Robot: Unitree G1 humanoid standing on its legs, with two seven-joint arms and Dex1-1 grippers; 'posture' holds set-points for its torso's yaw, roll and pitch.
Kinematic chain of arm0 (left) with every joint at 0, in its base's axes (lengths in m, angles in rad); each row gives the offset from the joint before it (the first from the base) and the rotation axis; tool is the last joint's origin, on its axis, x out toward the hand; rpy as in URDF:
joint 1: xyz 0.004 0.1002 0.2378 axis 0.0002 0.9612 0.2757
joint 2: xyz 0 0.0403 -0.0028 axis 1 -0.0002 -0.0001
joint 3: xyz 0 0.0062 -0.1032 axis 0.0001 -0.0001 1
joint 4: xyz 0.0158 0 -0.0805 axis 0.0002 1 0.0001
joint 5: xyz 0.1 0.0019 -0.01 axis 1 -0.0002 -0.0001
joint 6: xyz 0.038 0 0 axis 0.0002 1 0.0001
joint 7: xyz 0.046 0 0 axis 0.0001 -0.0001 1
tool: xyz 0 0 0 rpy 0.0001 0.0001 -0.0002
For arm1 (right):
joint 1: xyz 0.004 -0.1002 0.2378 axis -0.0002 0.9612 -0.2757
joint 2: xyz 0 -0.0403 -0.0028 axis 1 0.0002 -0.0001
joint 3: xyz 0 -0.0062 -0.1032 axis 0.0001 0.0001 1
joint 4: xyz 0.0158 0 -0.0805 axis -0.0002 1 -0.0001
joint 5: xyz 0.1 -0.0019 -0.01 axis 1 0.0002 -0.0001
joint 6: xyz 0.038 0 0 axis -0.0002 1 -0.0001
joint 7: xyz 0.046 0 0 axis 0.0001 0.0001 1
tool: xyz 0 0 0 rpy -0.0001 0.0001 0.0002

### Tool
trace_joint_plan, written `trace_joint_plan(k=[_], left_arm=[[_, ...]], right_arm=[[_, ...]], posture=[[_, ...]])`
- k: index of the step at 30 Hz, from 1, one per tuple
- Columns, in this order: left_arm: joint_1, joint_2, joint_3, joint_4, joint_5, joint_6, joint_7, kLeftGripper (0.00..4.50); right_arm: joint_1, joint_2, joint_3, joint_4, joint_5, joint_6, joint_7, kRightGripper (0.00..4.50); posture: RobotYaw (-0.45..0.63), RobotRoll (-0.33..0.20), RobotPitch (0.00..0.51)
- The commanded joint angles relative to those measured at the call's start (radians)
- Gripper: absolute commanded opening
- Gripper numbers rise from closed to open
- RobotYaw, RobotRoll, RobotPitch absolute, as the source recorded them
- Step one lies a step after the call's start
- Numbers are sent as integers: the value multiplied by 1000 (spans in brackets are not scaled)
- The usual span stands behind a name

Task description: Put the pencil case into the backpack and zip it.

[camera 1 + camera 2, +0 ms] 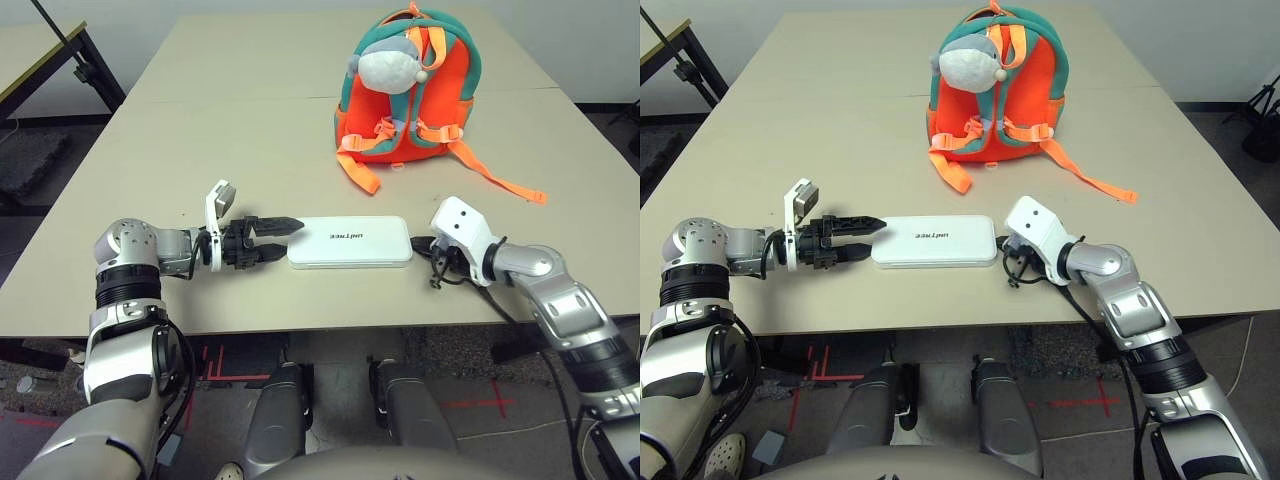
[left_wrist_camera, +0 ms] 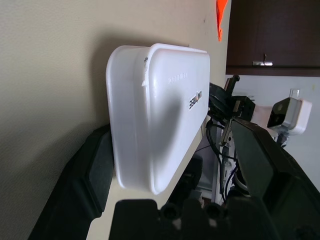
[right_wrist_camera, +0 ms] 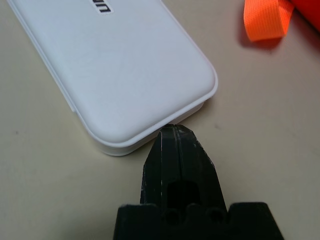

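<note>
A white pencil case point(image 1: 349, 242) lies flat near the front edge of a beige bench point(image 1: 200, 130), caught between the robot's two arms. The left tool point(image 1: 268, 242) has its black fingers spread wide at the case's left end, one finger on each side of it in the wrist view, not yet clamped. The right tool point(image 3: 177, 150) is clenched with nothing in it, its joined tips pressed against the case's right end like a backstop. The orange backpack point(image 1: 420, 105) stands well apart at the far side of the bench, straps trailing toward the robot and a grey plush shark point(image 1: 392, 62) hanging near its top; whether its zip is open cannot be told from here. The work appears to be at the pickup stage: the case is being steadied for a grasp. The next move likely calls for the left fingers to close on the case and lift it toward the bag.
</note>
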Motion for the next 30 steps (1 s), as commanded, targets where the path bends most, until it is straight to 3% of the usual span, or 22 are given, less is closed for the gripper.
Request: trace_joint_plan(k=[1,18,21,28,30], left_arm=[[26,-16,-47,15,22,8,5,4500],[37,-22,-38,-29,57,-5,0,4500],[27,-22,-14,-11,69,-31,9,3892],[16,-22,11,-4,88,-56,7,1479],[14,-21,13,-5,89,-66,2,1340]], right_arm=[[-19,28,27,-38,11,17,-1,50],[-32,61,59,-56,2,17,3,50],[-38,60,59,-48,-2,11,2,0],[-40,56,59,-35,-9,-5,1,0],[-41,55,58,-30,-10,-11,1,0]], posture=[[-186,0,148],[-181,0,150],[-180,0,149],[-178,0,148],[-178,0,148]])
